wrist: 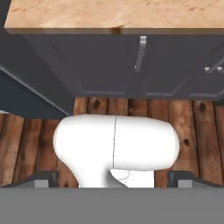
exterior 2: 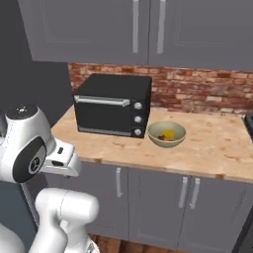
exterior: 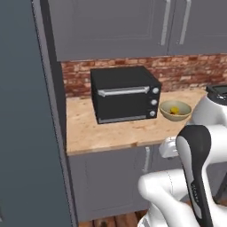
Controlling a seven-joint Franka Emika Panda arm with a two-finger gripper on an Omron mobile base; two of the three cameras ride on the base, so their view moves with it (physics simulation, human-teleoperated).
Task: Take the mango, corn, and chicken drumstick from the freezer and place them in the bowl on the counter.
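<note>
In the left base view, the bowl (exterior: 175, 110) sits on the counter (exterior: 106, 133) just right of the black oven (exterior: 125, 94), with something yellow (exterior: 174, 110) inside; which food it is cannot be told. The freezer (exterior: 26, 124) stands left of the oven. The right base view adds a dark bit (exterior 2: 161, 137) beside the yellow piece. In the hand view, the gripper (wrist: 113, 179) has its fingertips (wrist: 41, 178) far apart, holding nothing, over the wood floor (wrist: 201, 131) below the counter.

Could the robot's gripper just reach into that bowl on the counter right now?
Probably not right away: the open gripper points down at the floor below the counter, empty. Nothing blocks the bowl from above, so raising the arm and moving it forward and right over the bowl should do.
</note>
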